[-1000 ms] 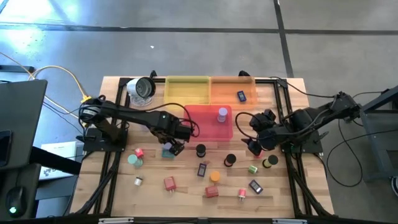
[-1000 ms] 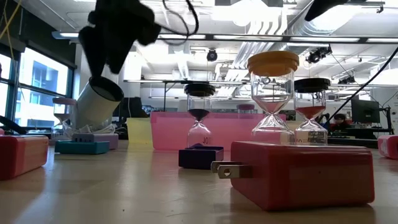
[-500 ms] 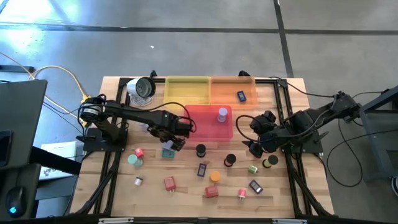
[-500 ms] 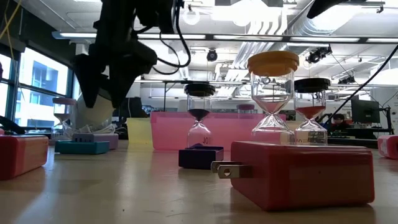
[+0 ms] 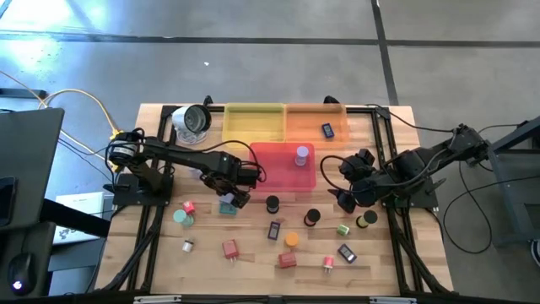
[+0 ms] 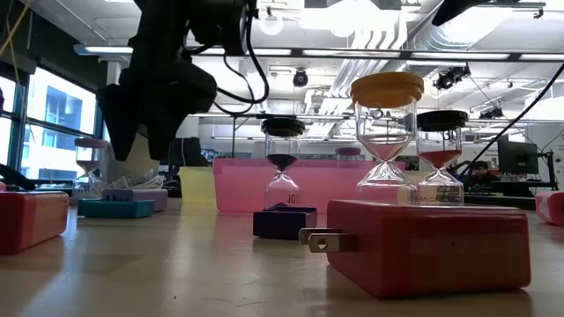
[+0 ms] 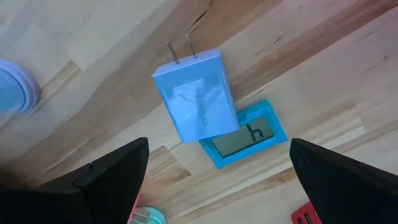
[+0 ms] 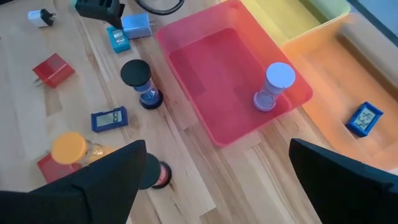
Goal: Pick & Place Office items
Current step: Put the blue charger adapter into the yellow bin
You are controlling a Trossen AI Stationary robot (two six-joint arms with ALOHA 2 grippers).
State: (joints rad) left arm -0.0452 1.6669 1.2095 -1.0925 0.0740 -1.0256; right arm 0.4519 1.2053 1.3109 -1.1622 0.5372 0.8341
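Note:
A pale blue plug adapter [image 7: 196, 102] lies flat on the wood with one end over a teal digital clock [image 7: 245, 134]. My left gripper [image 7: 217, 180] hangs open just above them, fingers pointing down and standing wide on either side; in the high view it is left of centre [image 5: 230, 195]. My right gripper [image 5: 347, 201] waits open above the table's right part, over nothing. Other office items lie scattered on the near half: hourglasses [image 5: 272, 204], red blocks [image 5: 229, 248] and a blue clock [image 5: 275, 230]. A lilac hourglass [image 5: 301, 154] stands in the pink tray [image 5: 283, 173].
Yellow [image 5: 254, 123] and orange [image 5: 314, 123] trays sit at the far edge, the orange one holding a blue clock [image 5: 327, 130]. A round silver-rimmed object [image 5: 193, 119] is at the far left. A red plug block [image 6: 432, 242] lies close before the low camera.
My left gripper has come down toward the pale blue adapter and teal clock, staying open with its fingers pointing down. No object has moved.

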